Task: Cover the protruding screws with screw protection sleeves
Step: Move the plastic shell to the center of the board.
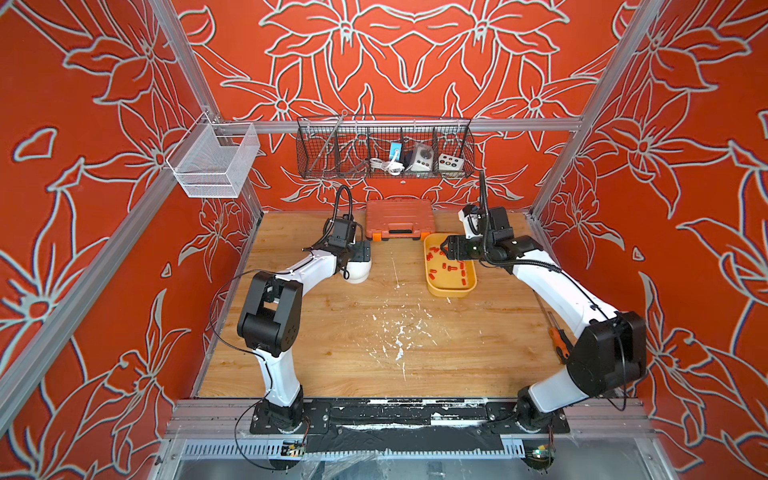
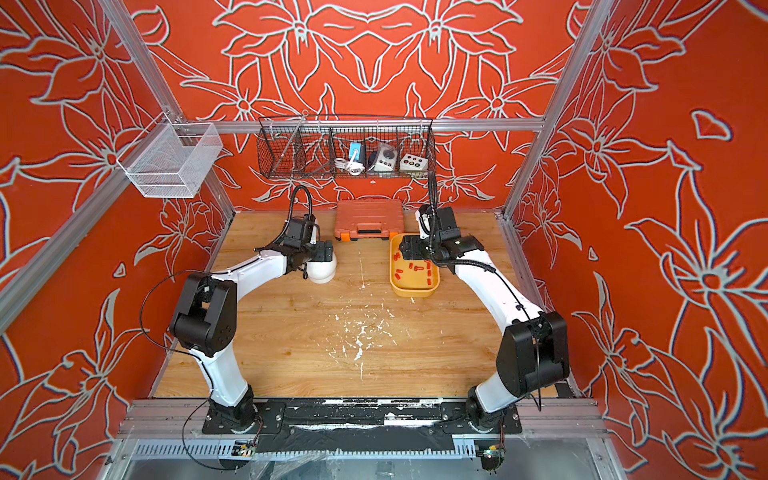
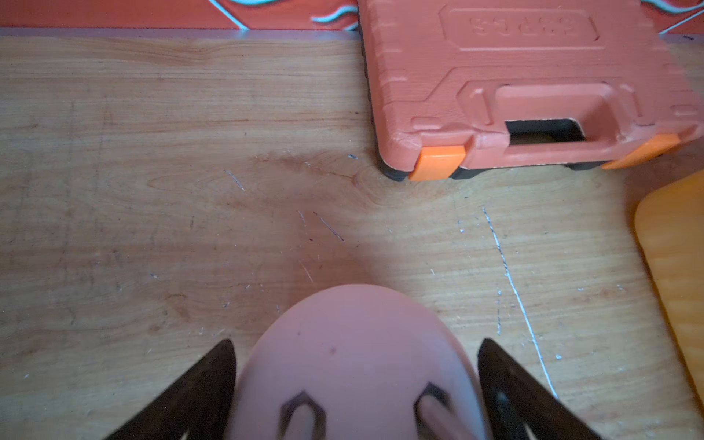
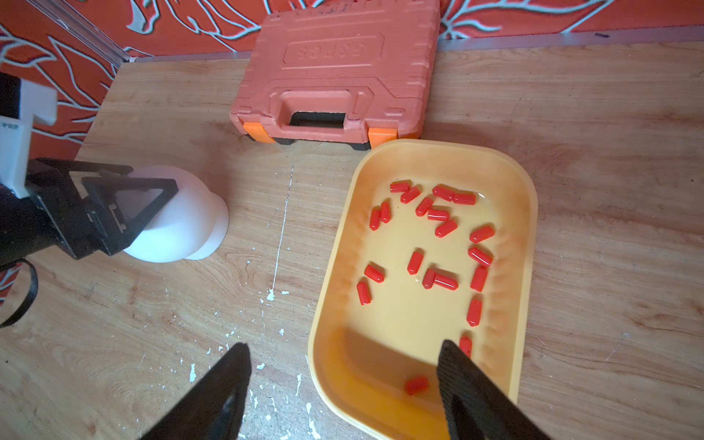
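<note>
A white dome-shaped body (image 1: 357, 272) (image 2: 322, 272) (image 4: 183, 228) stands on the wooden table at the back left. My left gripper (image 3: 354, 343) (image 1: 362, 252) is open, and its two dark fingers flank the dome (image 3: 350, 312) closely. Two of the protruding screws (image 3: 303, 419) show blurred in hexagonal recesses near the lens. Several red screw protection sleeves (image 4: 437, 214) (image 1: 449, 268) lie loose in a yellow tray (image 4: 529, 213) (image 1: 451, 293). My right gripper (image 4: 344, 344) (image 1: 444, 245) hangs open and empty over the tray's rim, with one finger over the tray and one over the table.
An orange tool case (image 1: 399, 218) (image 4: 335, 76) lies shut against the back wall between dome and tray. An orange-handled screwdriver (image 1: 557, 336) lies at the table's right edge beside my right arm. A wire basket (image 1: 384, 149) hangs on the back rail.
</note>
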Tool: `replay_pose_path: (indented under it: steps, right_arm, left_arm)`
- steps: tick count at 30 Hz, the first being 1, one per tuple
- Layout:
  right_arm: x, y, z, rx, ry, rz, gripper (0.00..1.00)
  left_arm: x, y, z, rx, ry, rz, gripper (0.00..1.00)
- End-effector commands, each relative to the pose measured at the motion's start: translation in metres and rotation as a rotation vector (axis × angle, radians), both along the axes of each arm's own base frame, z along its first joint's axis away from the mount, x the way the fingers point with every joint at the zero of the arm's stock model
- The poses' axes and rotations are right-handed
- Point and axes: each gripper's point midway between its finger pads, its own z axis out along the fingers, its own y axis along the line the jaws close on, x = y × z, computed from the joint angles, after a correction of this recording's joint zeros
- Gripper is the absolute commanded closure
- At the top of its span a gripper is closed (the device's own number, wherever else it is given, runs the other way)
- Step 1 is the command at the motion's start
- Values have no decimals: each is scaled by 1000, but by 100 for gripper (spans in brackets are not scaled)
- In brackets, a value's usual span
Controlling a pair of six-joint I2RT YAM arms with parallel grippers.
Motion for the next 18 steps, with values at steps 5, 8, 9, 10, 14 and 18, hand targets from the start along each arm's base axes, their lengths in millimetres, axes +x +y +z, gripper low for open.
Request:
replay_pose_path:
  steps: [5,8,9,10,14,18]
  right_arm:
    - [-5,-6,5,15,-28,-34,21]
    - [-7,-9,2,10,-22,-50,21]
    - [-8,-10,0,7,-19,-56,21]
    - [-9,-11,-2,8,-11,-61,21]
    - [-15,-11,-12,22,18,-69,21]
    - [-19,-12,-24,26,47,-73,21]
  left_arm:
    - [-61,-34,-31,-40,140,-11,8]
    - [-77,-44,-28,-49,147,-12,8]
    - [-81,-46,-27,-47,147,-12,8]
    - [-86,-49,-26,-45,145,-8,8]
    - [-103,-56,-23,-36,145,1,8]
    - [-112,-54,-19,-53,134,28,8]
